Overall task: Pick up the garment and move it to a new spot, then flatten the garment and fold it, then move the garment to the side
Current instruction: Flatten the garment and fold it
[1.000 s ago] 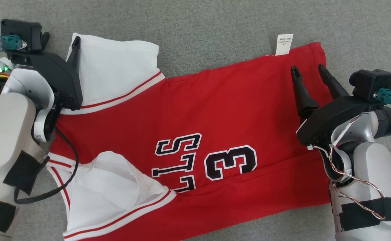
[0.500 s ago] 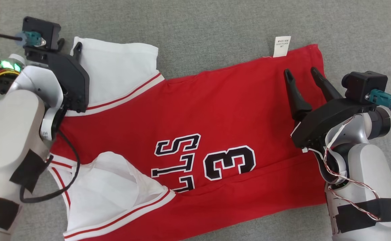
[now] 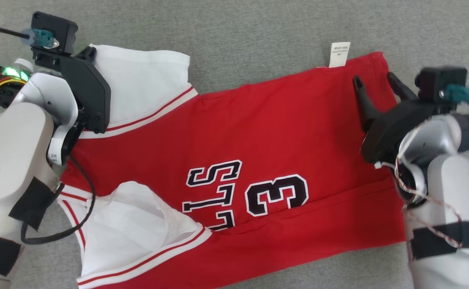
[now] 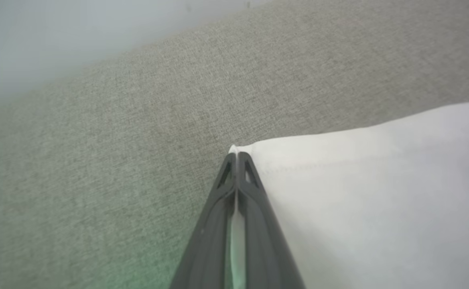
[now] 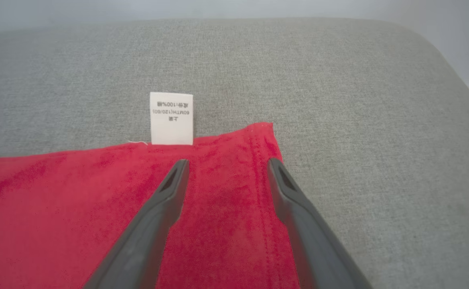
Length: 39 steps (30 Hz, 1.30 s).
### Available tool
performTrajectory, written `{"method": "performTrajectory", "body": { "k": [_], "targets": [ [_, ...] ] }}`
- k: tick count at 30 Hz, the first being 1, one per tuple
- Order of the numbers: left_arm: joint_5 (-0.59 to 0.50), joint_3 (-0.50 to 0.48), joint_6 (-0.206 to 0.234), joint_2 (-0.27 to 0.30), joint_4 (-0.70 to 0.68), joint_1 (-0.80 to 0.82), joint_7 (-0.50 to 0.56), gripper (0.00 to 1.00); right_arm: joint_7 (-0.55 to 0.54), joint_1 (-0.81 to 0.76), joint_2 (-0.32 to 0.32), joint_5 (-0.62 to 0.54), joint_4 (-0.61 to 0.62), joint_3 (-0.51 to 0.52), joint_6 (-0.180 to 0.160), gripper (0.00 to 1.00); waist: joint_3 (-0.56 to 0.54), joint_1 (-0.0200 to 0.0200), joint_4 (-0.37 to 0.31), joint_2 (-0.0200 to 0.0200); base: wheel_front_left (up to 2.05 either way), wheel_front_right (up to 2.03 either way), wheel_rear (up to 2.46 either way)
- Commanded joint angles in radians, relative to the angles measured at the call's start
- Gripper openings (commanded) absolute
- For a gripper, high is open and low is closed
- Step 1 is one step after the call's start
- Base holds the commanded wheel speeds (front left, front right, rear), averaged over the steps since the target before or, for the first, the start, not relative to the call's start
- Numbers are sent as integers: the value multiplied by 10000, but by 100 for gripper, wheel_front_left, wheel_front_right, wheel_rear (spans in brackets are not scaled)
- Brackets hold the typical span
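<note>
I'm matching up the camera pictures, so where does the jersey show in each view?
Head view: jersey spread across the middle.
Left wrist view: its white sleeve corner, right side, pinched in the left gripper.
Right wrist view: its red hem corner, lower left to centre.
Shared landmark: grey fabric surface.

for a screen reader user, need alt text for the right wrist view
The open right gripper hangs over a corner of the red shirt lying on grey fabric. A white label juts from the shirt's edge ahead of it.
</note>
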<state>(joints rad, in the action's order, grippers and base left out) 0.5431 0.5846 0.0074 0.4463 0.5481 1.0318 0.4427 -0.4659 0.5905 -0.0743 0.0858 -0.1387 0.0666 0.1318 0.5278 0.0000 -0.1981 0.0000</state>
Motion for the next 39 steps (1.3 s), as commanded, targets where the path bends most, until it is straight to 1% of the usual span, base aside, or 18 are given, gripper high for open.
{"method": "performTrajectory", "body": {
  "k": [1,4,9,13,19,25,27,29,31,34,36,37,38,39],
  "targets": [
    [95,49,-78,43,21,-277,164,0,-276,375,-130,-242,-68,54,-23,100,23,0,135,0,0,0,0],
    [175,41,-55,57,-209,-279,218,0,-1013,818,-462,-1085,-405,138,-23,100,22,0,285,0,0,0,0],
    [228,66,-46,54,-514,-290,191,0,-1658,1397,-483,-1820,-785,429,-23,100,26,0,492,0,0,0,0],
    [171,97,-60,177,-636,-327,121,0,-1818,1602,-549,-2156,-962,558,-23,100,-8,0,520,0,0,0,0],
    [218,145,-86,207,-707,-295,153,0,-1961,1648,-647,-2199,-1094,747,-23,100,-43,0,515,0,0,0,0],
    [253,159,-26,255,-753,-290,148,0,-2223,1677,-838,-1766,-1383,568,-23,100,-50,0,440,0,0,0,0],
    [282,169,-18,241,-756,-288,139,0,-2246,1759,-930,-1635,-1599,426,-23,90,-24,0,442,0,0,0,0],
    [307,185,-11,225,-740,-290,108,0,-2119,1916,-1064,-1516,-1821,344,-23,85,-1,0,457,0,0,0,0],
    [316,198,-2,232,-749,-310,107,0,-2058,2036,-1122,-1446,-2020,253,-23,84,13,0,478,0,0,0,0],
    [358,209,-30,254,-758,-315,90,0,-1992,2223,-1209,-1289,-2333,29,-23,79,21,0,533,0,0,0,0],
    [385,204,-51,287,-761,-334,67,0,-2039,2322,-1271,-1180,-2579,-99,-23,78,20,0,570,0,0,0,0],
    [376,205,-48,301,-759,-338,56,0,-2120,2359,-1262,-1110,-2718,-124,-23,74,19,0,586,0,0,0,0],
    [399,205,-58,302,-752,-335,50,0,-2173,2389,-1280,-1098,-2854,-182,-23,60,17,0,603,0,0,0,0],
    [420,208,-74,303,-746,-335,38,0,-2241,2412,-1279,-1038,-2962,-186,-23,55,13,0,617,0,0,0,0]
  ]
}}
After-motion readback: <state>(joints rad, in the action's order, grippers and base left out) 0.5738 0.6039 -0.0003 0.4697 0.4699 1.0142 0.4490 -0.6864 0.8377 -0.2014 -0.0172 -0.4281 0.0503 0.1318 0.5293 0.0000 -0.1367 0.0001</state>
